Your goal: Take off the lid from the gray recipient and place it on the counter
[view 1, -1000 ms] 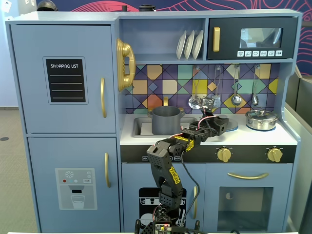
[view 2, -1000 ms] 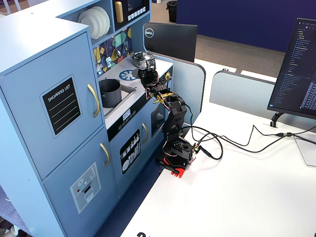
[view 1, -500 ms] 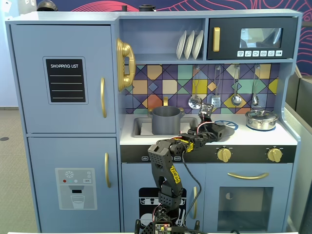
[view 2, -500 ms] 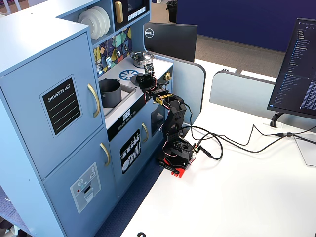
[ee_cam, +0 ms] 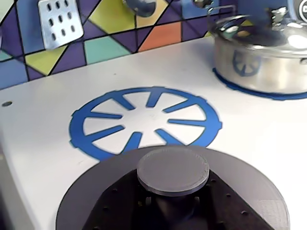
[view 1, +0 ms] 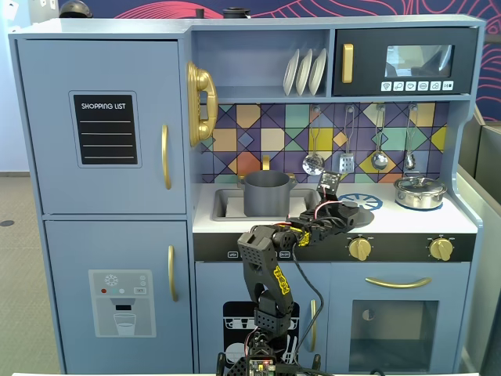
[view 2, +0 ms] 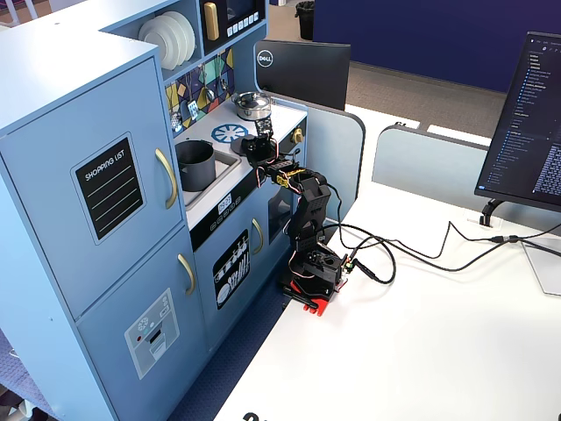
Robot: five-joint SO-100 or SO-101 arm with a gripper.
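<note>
The gray recipient (view 1: pixel 266 196) stands open in the sink, also in the other fixed view (view 2: pixel 195 167). The lid (ee_cam: pixel 91 196), a dark gray disc with a round knob (ee_cam: pixel 172 170), is off it. My gripper (ee_cam: pixel 173 203) is shut on the knob's stem, with black fingers (ee_cam: pixel 230 203) on both sides under the knob. It holds the lid low over the white counter (ee_cam: pixel 43 143), at the near edge of the blue burner ring (ee_cam: pixel 144 120). I cannot tell whether the lid touches the counter. In both fixed views the gripper (view 1: pixel 342 210) (view 2: pixel 256 146) is right of the sink.
A shiny silver pot with its lid (ee_cam: pixel 261 57) stands on the far-right burner (view 1: pixel 420 191). Utensils hang on the tiled back wall (view 1: pixel 344 160). The sink basin (view 1: pixel 227 205) is left of the gripper. Knobs (view 1: pixel 359 248) line the counter's front.
</note>
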